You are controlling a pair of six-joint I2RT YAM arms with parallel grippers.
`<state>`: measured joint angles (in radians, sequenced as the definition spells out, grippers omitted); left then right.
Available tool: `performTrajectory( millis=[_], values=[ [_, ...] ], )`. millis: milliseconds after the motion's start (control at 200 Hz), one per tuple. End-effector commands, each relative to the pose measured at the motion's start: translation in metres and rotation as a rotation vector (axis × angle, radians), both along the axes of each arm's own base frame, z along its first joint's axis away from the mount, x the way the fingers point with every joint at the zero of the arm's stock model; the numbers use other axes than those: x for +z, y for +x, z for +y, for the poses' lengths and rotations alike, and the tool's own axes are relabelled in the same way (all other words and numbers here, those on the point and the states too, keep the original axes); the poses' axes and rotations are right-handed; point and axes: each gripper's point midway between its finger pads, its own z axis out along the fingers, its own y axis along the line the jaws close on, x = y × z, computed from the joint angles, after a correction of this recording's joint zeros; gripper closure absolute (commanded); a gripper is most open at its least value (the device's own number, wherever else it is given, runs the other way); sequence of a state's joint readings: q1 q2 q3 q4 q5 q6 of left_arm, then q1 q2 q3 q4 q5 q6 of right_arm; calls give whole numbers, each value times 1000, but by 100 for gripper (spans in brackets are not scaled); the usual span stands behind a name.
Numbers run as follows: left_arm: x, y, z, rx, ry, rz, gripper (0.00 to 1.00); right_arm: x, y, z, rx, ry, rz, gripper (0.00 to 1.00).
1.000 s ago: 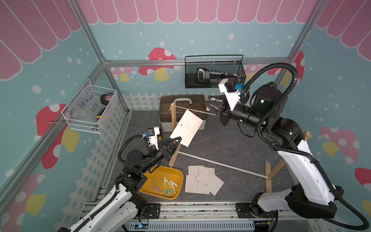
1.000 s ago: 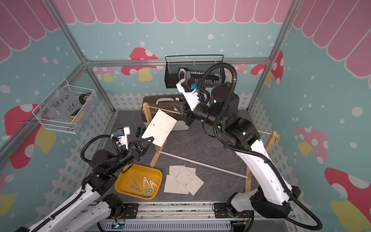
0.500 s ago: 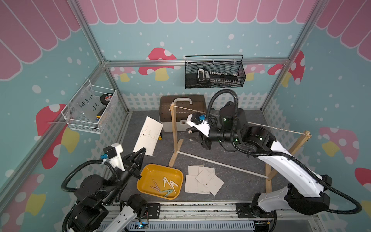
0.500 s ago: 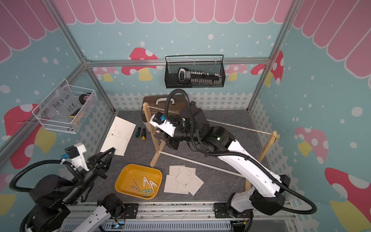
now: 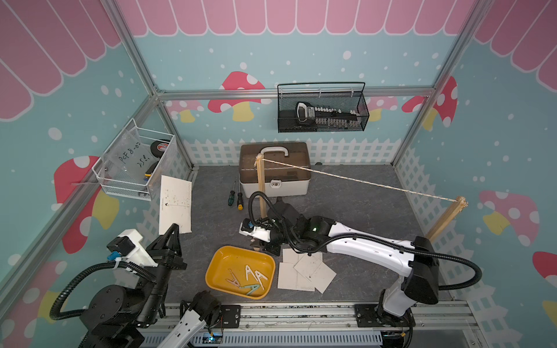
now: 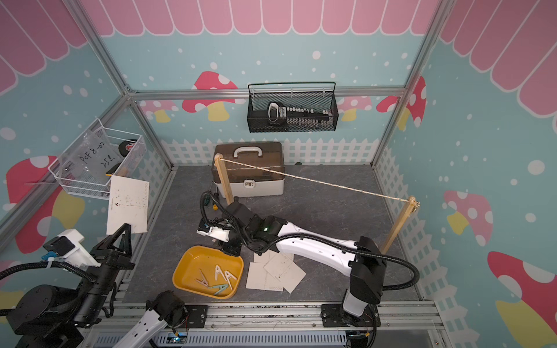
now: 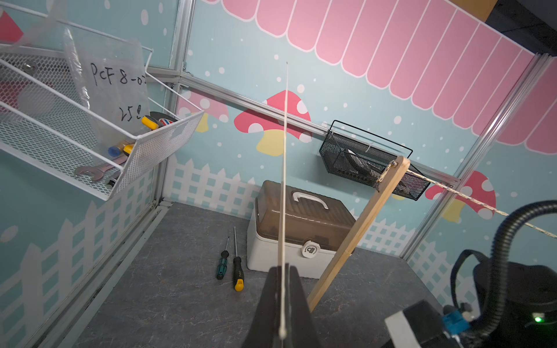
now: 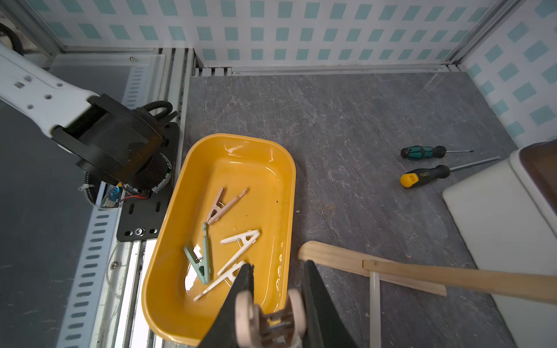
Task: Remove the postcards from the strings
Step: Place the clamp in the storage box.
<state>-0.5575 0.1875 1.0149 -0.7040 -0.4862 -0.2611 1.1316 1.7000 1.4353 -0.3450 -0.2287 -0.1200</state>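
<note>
The left gripper [image 5: 174,227] is clenched on the lower edge of a cream-white, oblong thin paper postcard [image 5: 175,205]. The postcard stands upright above its fingertips, and its printed face, with a dotted line and a row of small circles, shows in both top views [image 6: 128,208]. From the left wrist it is seen edge-on [image 7: 283,180], pinched between the two black fingers [image 7: 268,301]. The right gripper [image 8: 278,266] grasps a pale pink plastic clothes peg [image 8: 265,316] between its jaws, over the near rim of a yellow rounded-rectangular plastic tray [image 8: 293,186]. Inside the tray, beneath and ahead of its fingertips, lie four more pegs [image 8: 241,239]: one pink, one green and two white. Just beside this gripper, on the side away from the tray, the other postcards [image 5: 304,272] lie flat in a loose overlapping pile on the grey floor, partly under the right arm. The thin beige-and-white twisted twine string [image 5: 361,180] runs bare, above and behind the right gripper, between two light wooden posts, the nearer post [image 5: 260,186] rising just behind it.
</note>
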Motion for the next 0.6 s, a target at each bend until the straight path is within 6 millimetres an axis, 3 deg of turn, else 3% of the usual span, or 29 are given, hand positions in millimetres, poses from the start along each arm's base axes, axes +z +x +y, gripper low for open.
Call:
performTrajectory(
  millis=[0,100,205,440,595],
  values=[
    [0,4,-1,12,24,15,100,-19,-4,22,18,30,22,70],
    [0,7,-7,-14,20,19,100,-37,-1,27,1,9,41,55],
    [-4,13,-15,-36,14,37,100,-38,4,22,-22,11,14,39],
    [-9,29,-38,-114,-6,64,100,-25,12,1,-83,16,-46,35],
    [-10,39,-71,-254,-3,101,100,3,18,-28,-163,71,-82,34]
  ],
)
